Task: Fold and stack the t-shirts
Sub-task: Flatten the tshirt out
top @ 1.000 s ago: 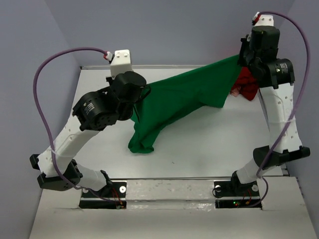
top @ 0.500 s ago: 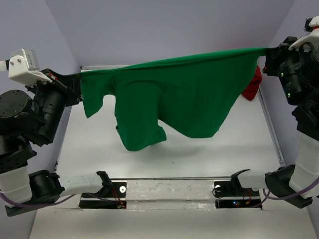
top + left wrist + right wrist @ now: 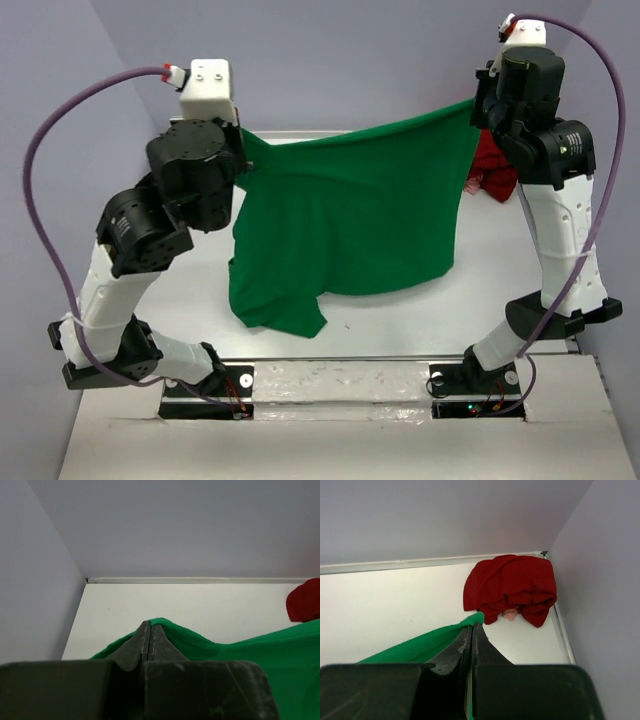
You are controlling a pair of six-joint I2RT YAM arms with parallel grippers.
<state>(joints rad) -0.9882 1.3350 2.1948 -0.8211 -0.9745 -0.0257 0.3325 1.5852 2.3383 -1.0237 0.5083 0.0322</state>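
The left hand (image 3: 150, 630) and the right hand (image 3: 472, 629) are both clamped tight on the green t-shirt (image 3: 350, 220), holding it up. The red t-shirt (image 3: 510, 585) lies bunched on the table (image 3: 420, 320)

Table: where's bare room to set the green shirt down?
Bare table along the near strip between the green shirt hem and the arm bases, plus the far left corner. Crowded: far right corner, red shirt bunched there.
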